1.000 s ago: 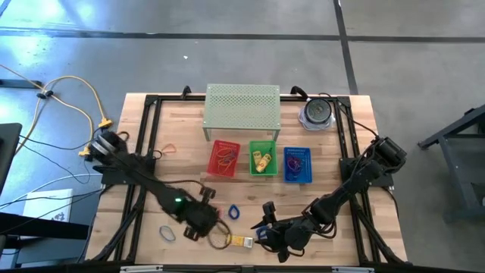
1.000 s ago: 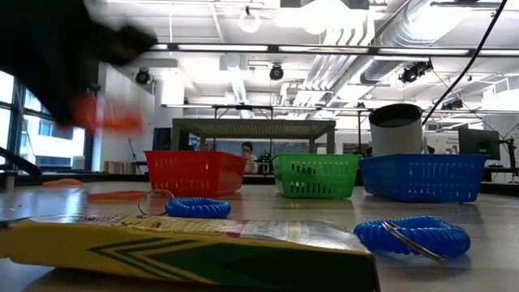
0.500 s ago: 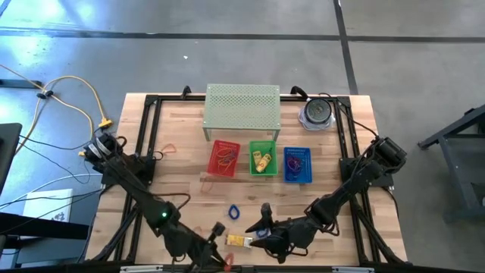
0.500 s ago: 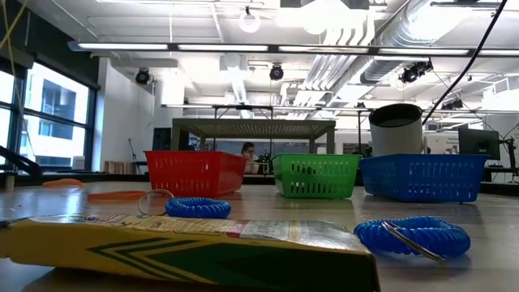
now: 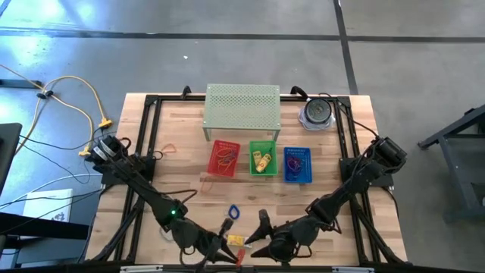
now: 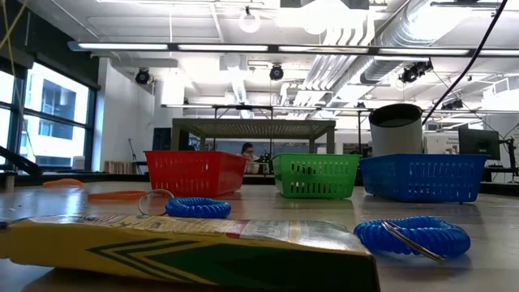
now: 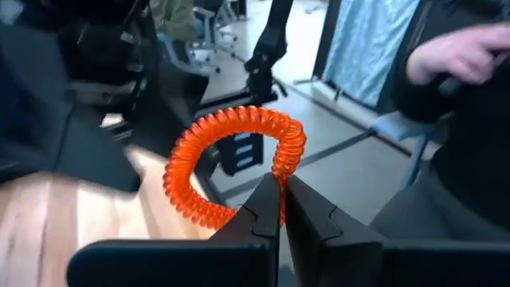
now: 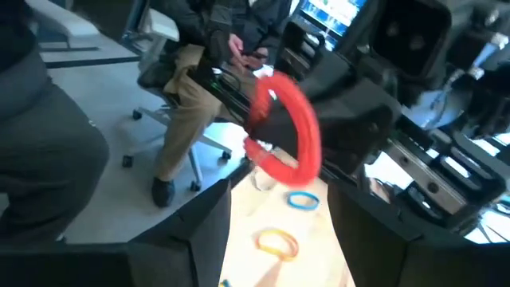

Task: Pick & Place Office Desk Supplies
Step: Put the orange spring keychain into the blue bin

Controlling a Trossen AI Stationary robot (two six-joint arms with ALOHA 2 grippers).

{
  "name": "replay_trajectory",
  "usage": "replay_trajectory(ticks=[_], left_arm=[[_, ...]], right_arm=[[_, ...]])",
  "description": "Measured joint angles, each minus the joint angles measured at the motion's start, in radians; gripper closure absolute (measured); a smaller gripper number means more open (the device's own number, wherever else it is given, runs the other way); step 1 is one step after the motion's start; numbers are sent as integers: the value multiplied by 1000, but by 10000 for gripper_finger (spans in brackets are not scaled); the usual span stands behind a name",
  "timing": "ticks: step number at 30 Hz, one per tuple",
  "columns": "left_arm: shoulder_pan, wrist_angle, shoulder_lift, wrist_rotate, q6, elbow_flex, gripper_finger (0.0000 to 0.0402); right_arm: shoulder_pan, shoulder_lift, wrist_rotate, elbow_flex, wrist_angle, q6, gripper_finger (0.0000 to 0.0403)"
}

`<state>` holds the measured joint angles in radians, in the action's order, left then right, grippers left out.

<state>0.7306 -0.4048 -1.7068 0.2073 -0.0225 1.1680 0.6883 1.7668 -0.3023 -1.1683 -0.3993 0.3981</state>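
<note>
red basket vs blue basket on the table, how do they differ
The red plastic mesh basket sits leftmost in the row of three, next to the green basket; the blue plastic mesh basket sits rightmost. The red basket holds orange loops, while the blue basket holds purple loops. In the low view the blue basket looks wider than the red one. Both are small, open-topped, slotted-wall baskets standing upright on the wooden table.

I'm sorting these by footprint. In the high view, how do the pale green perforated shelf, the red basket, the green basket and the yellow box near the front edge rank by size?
1. Pale green perforated metal shelf
2. Red plastic basket and green plastic basket: these look alike, so no ranking between them
3. Small yellow rectangular box
</note>
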Motion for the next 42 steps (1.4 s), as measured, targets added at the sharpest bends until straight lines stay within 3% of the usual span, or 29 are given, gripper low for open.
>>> replay_trajectory(ticks=[5,11,22,27,35,42], left_arm=[[-32,-16,-9,-66,-20,0,401],[-44,-24,-21,-122,-34,1,401],[-55,-22,-26,-126,-35,1,401],[-67,-22,-26,-135,-38,1,401],[-93,-2,-26,-158,-77,1,401],[-108,24,-26,-159,-88,1,401]], right_arm=[[-29,0,67,0,0,-2,204],[-37,0,63,0,-2,-11,204],[-36,0,80,0,-46,70,204],[-44,0,171,0,-45,70,204],[-43,0,220,0,-13,42,205],[-43,6,244,0,13,41,254]])
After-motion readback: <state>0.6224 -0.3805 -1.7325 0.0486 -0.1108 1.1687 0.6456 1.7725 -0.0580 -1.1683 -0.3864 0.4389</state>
